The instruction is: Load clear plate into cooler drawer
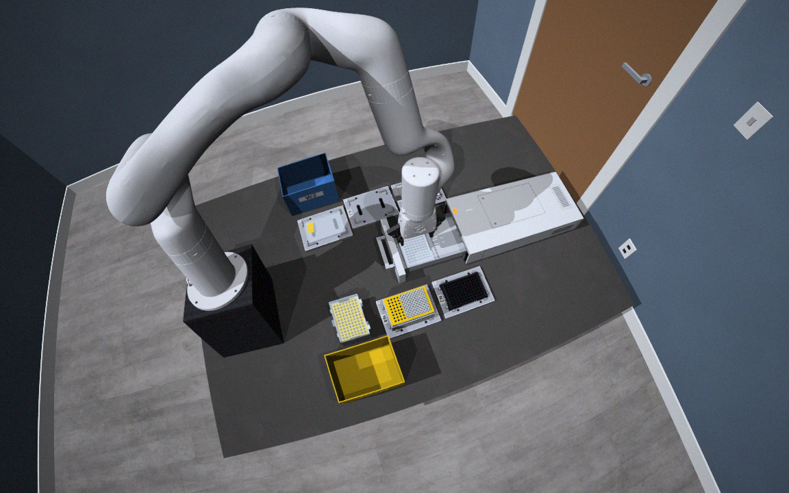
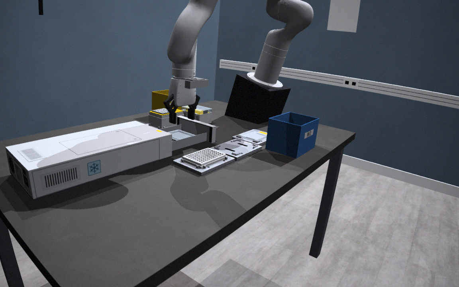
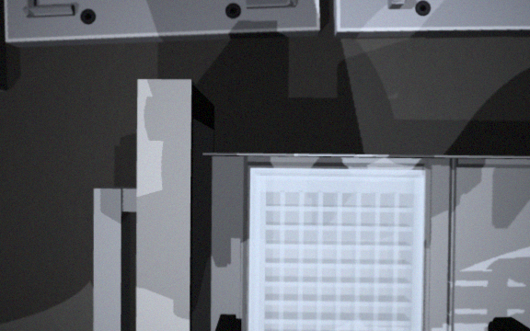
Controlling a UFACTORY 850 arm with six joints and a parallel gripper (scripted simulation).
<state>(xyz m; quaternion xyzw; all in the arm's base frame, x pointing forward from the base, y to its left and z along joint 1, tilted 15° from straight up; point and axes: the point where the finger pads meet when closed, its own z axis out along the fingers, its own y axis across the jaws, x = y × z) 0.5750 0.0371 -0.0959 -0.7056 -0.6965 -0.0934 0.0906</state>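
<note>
The clear plate lies flat in the pulled-out drawer of the white cooler. It is in the place nearest the drawer's front panel, with its long side across the drawer and no lid on it. My gripper is open and empty, hanging a little above the plate with its fingertips clear of it. The cooler's amber lamp is lit.
Behind the drawer stand an empty slotted nest, a nest with a yellow-tagged lid, a white well plate on a nest and a blue bin. In front are a yellow-white plate, a yellow rack, a black plate and a yellow bin.
</note>
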